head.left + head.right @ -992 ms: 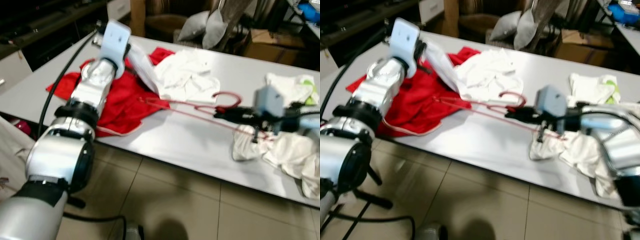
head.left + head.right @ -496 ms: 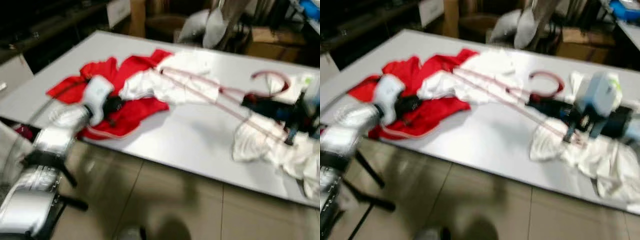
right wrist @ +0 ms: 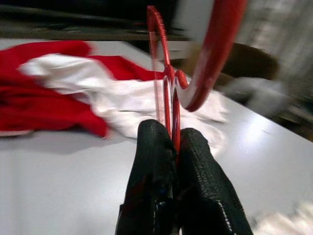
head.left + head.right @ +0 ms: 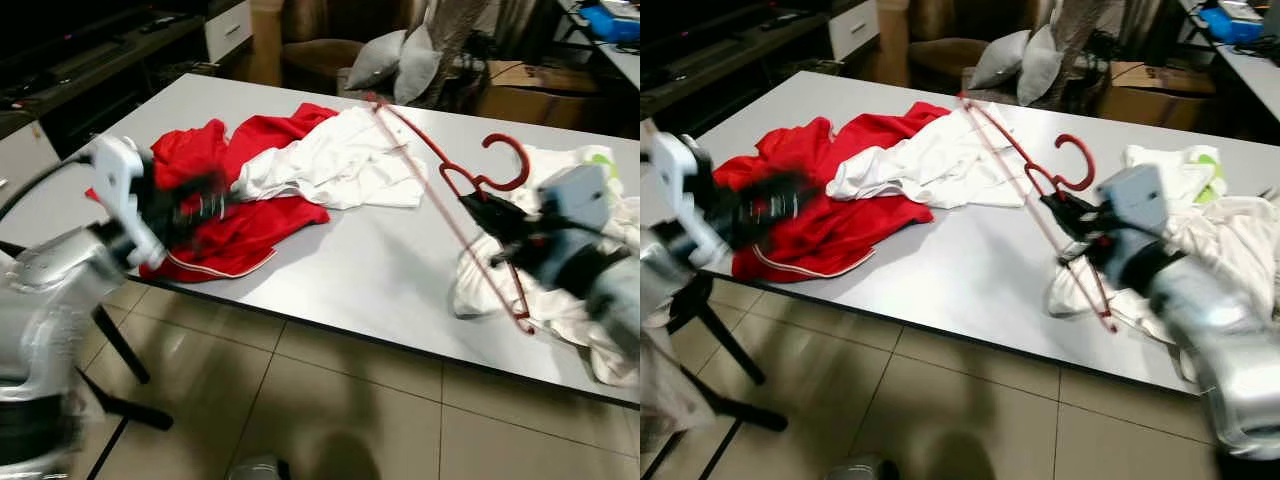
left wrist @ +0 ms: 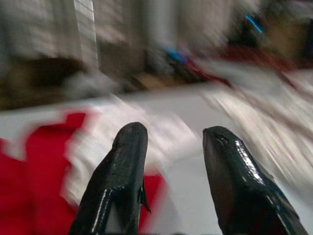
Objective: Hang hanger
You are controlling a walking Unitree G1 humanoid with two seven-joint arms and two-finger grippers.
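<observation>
Red hanger (image 4: 455, 190), red and white clothes (image 4: 290, 165)

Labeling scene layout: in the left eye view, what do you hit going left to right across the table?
Left end effector → red garment → white shirt → red hanger, pinched in the right end effector → white cloth pile at the table's right end.

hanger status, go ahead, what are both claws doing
Right claw shut on red hanger, lifted off the table. Left claw open, holding nothing, over red garment. White shirt lies beside the hanger's far end.
</observation>
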